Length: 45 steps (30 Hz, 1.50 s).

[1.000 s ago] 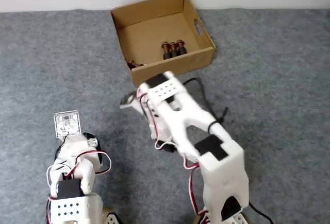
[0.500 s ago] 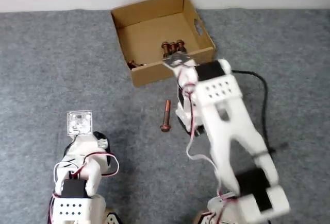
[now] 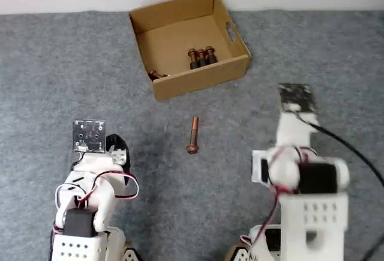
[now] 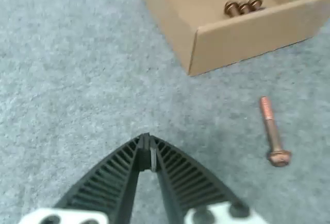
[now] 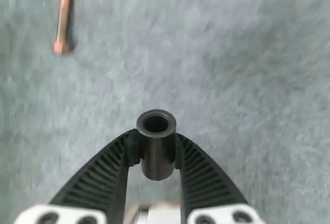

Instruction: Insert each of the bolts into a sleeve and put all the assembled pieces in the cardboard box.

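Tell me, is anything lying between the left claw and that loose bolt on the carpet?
Nothing visible does. Between the left gripper and the bolt there is just carpet. The box sits beyond the bolt, off that path.

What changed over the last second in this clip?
The right arm swung from in front of the brown cardboard box across to the right and drew back; the right gripper holds a black cylindrical sleeve. The left arm shifted slightly. The copper bolt on the grey carpet and the box's three assembled pieces stayed put.
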Each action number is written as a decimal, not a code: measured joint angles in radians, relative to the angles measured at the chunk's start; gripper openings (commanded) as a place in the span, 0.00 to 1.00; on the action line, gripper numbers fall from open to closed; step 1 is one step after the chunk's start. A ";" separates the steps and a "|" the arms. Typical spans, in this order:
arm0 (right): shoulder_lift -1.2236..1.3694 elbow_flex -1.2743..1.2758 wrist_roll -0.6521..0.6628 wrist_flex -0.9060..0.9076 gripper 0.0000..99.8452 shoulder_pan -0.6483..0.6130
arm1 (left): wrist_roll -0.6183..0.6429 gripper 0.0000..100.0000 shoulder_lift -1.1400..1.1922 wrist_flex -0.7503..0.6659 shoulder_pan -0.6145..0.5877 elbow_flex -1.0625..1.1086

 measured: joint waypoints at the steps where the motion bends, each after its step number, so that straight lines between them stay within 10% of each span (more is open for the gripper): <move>1: -0.052 0.031 0.000 -0.023 0.01 0.023 | 0.000 0.01 0.025 0.011 0.011 -0.018; 27: -0.689 0.425 0.000 -0.103 0.01 0.269 | 0.120 0.12 1.172 0.051 0.325 -0.783; 45: -0.695 0.443 0.000 -0.110 0.01 0.269 | 0.281 0.12 1.947 0.483 0.396 -1.514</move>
